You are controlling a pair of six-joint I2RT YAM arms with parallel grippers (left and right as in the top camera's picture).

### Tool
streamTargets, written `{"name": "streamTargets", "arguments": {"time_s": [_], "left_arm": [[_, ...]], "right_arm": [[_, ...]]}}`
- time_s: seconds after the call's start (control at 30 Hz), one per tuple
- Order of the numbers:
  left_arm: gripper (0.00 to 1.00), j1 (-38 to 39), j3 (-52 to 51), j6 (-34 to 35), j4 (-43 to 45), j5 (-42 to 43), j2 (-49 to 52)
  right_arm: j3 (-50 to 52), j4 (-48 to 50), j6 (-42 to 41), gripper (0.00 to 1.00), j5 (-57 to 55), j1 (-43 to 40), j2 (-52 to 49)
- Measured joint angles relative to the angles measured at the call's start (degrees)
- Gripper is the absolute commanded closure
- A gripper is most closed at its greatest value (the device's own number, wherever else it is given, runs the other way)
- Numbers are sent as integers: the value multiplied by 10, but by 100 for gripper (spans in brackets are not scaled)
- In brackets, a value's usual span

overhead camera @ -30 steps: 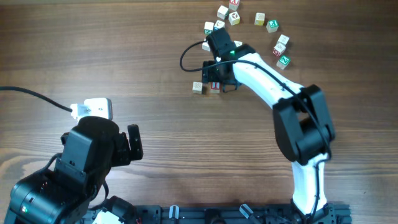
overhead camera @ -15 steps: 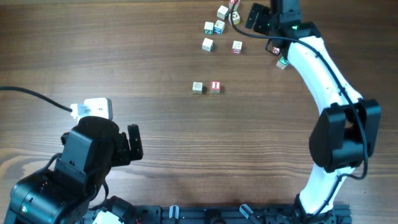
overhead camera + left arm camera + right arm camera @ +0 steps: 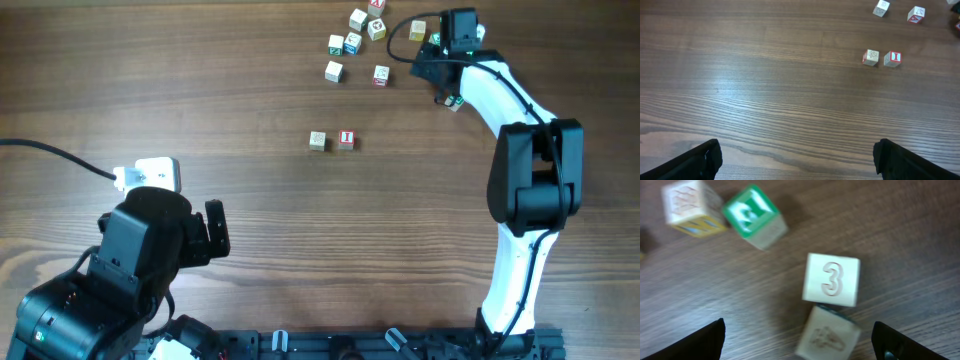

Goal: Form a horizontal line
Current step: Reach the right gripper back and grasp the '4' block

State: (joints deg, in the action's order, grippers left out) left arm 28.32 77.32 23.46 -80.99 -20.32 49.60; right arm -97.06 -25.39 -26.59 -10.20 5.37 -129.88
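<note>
Two blocks lie level and just beside each other near the middle of the table (image 3: 200, 80): a pale block with a faint mark (image 3: 317, 140) on the left and a block with a red "I" (image 3: 346, 139) on the right. The right gripper (image 3: 797, 327) is spread wide and holds nothing, close above a block marked "3" (image 3: 831, 279) at the far-right cluster, with a green block (image 3: 750, 214) near. The left gripper (image 3: 797, 150) is also wide open and empty, well apart from the pair.
</note>
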Motion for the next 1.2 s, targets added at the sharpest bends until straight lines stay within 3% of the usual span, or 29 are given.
{"name": "streamTargets", "arguments": {"time_s": [0.2, 0.27, 0.5, 0.8, 1.07, 1.2], "left_arm": [[0, 0, 0, 0, 0, 0, 0], [0, 0, 0, 0, 0, 0, 0], [0, 0, 0, 0, 0, 0, 0], [0, 0, 0, 0, 0, 0, 0], [0, 0, 0, 0, 0, 0, 0], [0, 0, 0, 0, 0, 0, 0]], "right_arm": [[0, -12, -8, 38, -4, -3, -3], [0, -12, -7, 52, -4, -3, -3], [0, -12, -4, 71, -4, -3, -3], [0, -36, 29, 74, 50, -3, 18], [0, -147, 42, 74, 102, 30, 192], [-1, -213, 44, 74, 106, 78, 213]]}}
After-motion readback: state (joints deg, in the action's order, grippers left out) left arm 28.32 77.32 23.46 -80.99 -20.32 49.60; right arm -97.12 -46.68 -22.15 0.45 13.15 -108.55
